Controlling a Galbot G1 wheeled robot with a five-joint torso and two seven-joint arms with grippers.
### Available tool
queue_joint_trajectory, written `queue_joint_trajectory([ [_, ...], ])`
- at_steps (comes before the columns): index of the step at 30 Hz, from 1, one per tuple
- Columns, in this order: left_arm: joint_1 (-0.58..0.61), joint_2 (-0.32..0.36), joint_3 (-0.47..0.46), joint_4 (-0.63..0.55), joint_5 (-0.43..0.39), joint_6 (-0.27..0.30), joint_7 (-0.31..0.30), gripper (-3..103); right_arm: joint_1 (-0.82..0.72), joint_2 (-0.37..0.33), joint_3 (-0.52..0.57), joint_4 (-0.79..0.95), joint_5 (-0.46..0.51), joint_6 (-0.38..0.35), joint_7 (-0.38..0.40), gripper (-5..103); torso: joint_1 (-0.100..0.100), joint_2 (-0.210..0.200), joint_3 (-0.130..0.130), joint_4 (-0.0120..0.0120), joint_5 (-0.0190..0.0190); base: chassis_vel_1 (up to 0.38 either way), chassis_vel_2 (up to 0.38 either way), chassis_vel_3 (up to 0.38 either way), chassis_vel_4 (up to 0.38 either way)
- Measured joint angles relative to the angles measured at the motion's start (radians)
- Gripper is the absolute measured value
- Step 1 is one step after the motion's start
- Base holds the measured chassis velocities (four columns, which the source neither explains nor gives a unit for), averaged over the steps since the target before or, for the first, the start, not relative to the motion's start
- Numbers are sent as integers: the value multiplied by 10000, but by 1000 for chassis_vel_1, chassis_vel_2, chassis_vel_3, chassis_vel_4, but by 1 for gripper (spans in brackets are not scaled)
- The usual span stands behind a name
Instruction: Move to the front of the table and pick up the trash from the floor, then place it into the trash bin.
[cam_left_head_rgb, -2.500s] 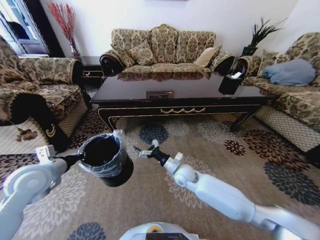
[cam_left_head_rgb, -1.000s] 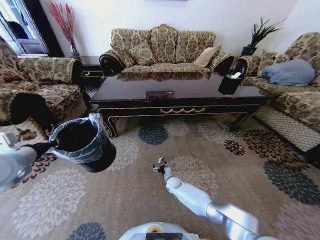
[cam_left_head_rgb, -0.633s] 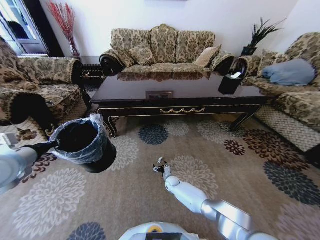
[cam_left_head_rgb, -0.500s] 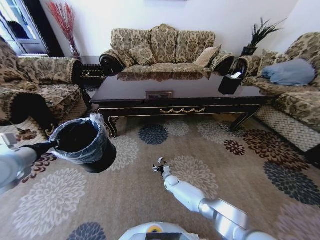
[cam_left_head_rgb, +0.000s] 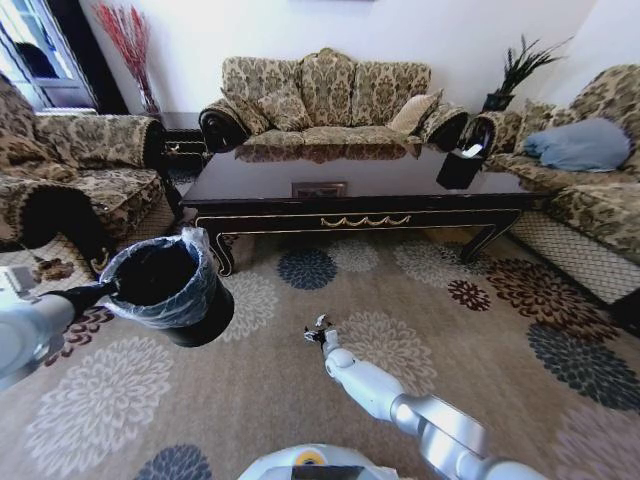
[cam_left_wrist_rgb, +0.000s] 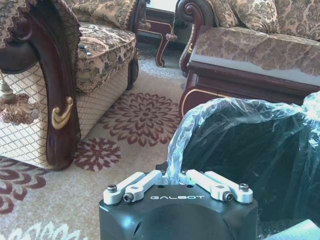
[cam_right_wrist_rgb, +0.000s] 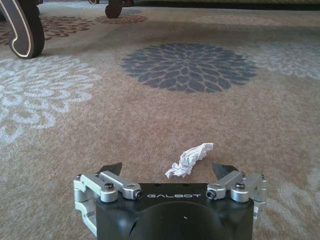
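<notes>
A crumpled white tissue, the trash (cam_right_wrist_rgb: 189, 160), lies on the patterned carpet. My right gripper (cam_right_wrist_rgb: 167, 169) is open and low over the carpet, its fingertips on either side of the near end of the tissue. In the head view that gripper (cam_left_head_rgb: 318, 331) is down on the rug in front of the table (cam_left_head_rgb: 350, 190). The trash bin (cam_left_head_rgb: 168, 290), black with a translucent bag liner, hangs in the air at the left. My left gripper (cam_left_head_rgb: 103, 291) is shut on its rim. The left wrist view has the gripper (cam_left_wrist_rgb: 172, 173) clamped on the bag-lined rim of the bin (cam_left_wrist_rgb: 250, 145).
An armchair (cam_left_head_rgb: 70, 180) stands at the left, a sofa (cam_left_head_rgb: 330, 95) behind the table and another sofa (cam_left_head_rgb: 590, 170) at the right. A black angular container with white paper (cam_left_head_rgb: 460, 166) sits on the table's right end. A table leg (cam_right_wrist_rgb: 25, 30) is far ahead of the right gripper.
The right arm has come down from mid-height to the carpet, and the bin has swung left and up. In the last second the right gripper only crept slightly left.
</notes>
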Motion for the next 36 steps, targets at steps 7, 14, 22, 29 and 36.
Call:
queue_joint_trajectory([
  [7, 18, -20, 35, -36, 18, 0, -5, 4, 11, 100, 80, -157, -138, -10, -114, 75, 0, 0, 0, 0, 0, 0, 0, 0, 0],
  [14, 61, -52, 36, -77, 35, 0, -8, 4, 12, 161, 80, -212, -273, -14, -140, 53, 0, 1, 0, 0, 0, 0, 0, 0, 0],
  [22, 47, -52, 77, -119, 23, 0, -8, 4, -40, 34, 90, -119, -453, -15, -154, 20, 0, 0, 0, 0, 0, 0, 0, 0, 0],
  [29, 20, -76, 217, -135, 107, 0, -23, 4, -129, -339, 121, 265, -564, 65, -191, 3, 0, 0, 0, -1, 1, 0, 0, 0, 0],
  [36, 29, -103, 226, -99, 134, 0, -33, 4, -275, -726, 104, 940, -665, 276, -179, 1, 0, 1, -1, 1, 2, 0, 0, 0, 0],
])
